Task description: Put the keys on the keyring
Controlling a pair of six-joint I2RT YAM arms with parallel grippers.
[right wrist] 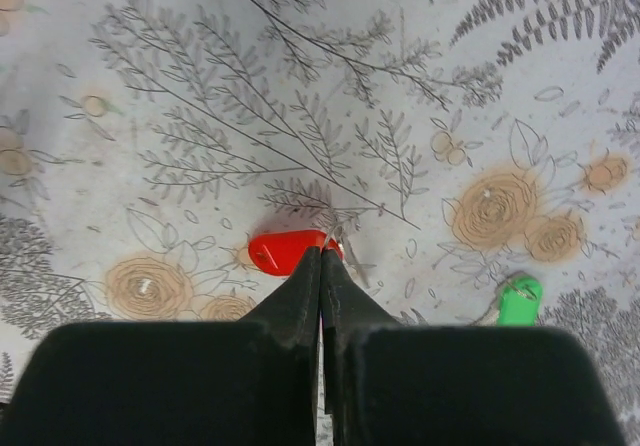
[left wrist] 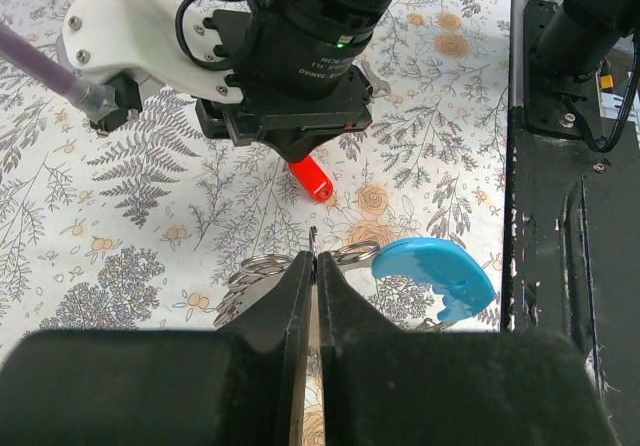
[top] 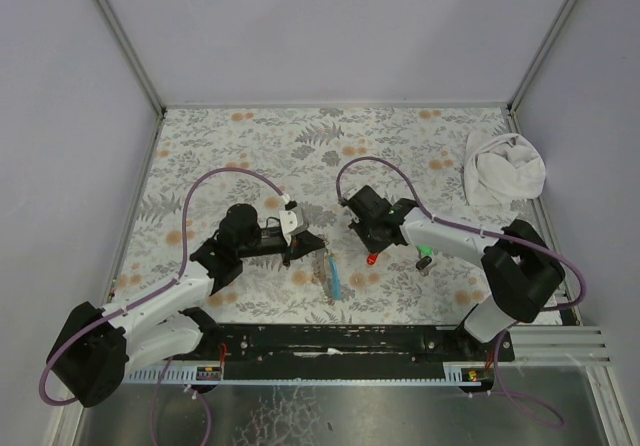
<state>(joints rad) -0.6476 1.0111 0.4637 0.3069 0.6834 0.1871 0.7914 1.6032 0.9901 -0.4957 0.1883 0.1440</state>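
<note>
Red key [right wrist: 287, 251] lies crosswise, 9 to 3 o'clock, touching the right gripper [right wrist: 320, 256], closed narrow; hold uncertain. Left gripper [left wrist: 313, 261], at 9 o'clock, pinches the keyring [left wrist: 248, 269].

Both arms lean inward, left end effector [left wrist: 312, 263] and right end effector [right wrist: 320, 257] pinched closed.

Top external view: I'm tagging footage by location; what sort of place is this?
Probably a robot lab test cell: plain walls in an aluminium frame box in a floral-covered table, with the left arm and right arm bolted to its near edge.
</note>
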